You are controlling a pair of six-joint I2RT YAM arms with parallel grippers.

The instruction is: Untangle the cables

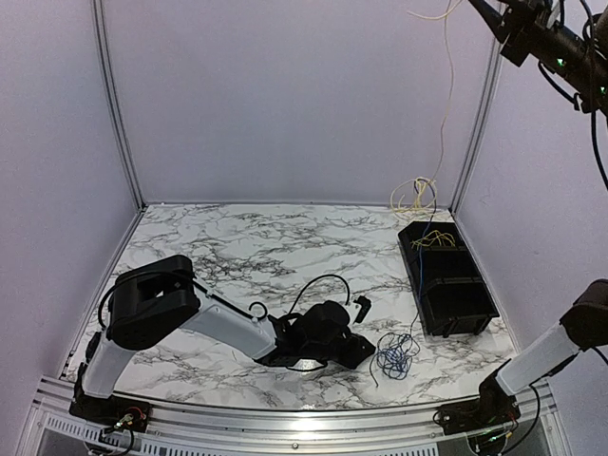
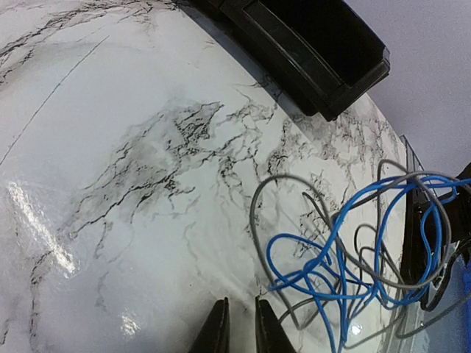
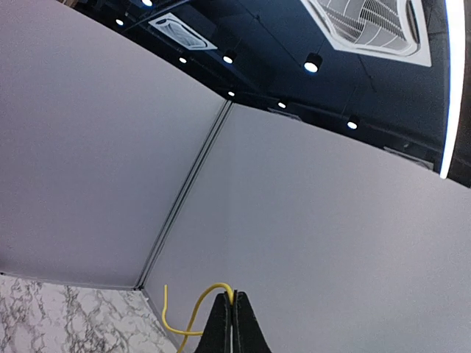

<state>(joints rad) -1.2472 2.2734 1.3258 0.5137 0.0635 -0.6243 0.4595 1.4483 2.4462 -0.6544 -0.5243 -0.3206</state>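
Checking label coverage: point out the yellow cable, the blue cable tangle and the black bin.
yellow cable (image 1: 415,197), top external view, on the coiled part by the back wall.
blue cable tangle (image 2: 335,250), left wrist view, on a blue strand mid-tangle.
black bin (image 1: 461,321), top external view, on its near end wall.

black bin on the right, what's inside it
A few loops of yellow cable lie in the far end of the black bin. The near part looks dark; whether anything lies on its floor cannot be told from the top view.
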